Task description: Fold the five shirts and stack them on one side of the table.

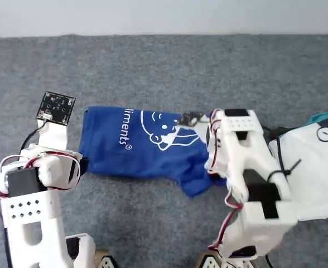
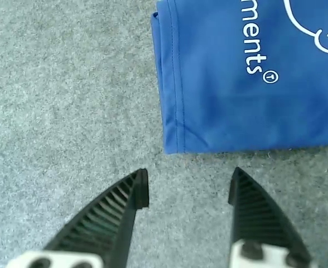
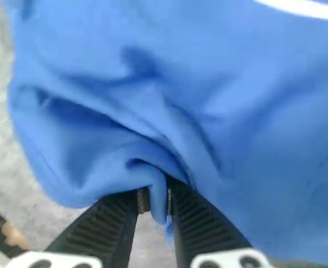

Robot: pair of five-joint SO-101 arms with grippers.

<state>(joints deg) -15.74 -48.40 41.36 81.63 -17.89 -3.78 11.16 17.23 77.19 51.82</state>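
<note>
Grey table (image 1: 153, 61) gives me room behind the blue shirt (image 1: 130, 142) — the white shirt (image 1: 312, 167) crowds my right arm (image 1: 253, 184).

Site: robotics lab / test bench, prob.
Evidence: table (image 1: 153, 67) w/ grey felt-like cover; plain white wall (image 1: 153, 17) along far edge; white plastic left arm (image 1: 30, 212) & right arm (image 1: 256, 190) at near edge; exposed wiring (image 1: 225, 222); bare circuit board (image 1: 56, 107) on left arm.
</note>
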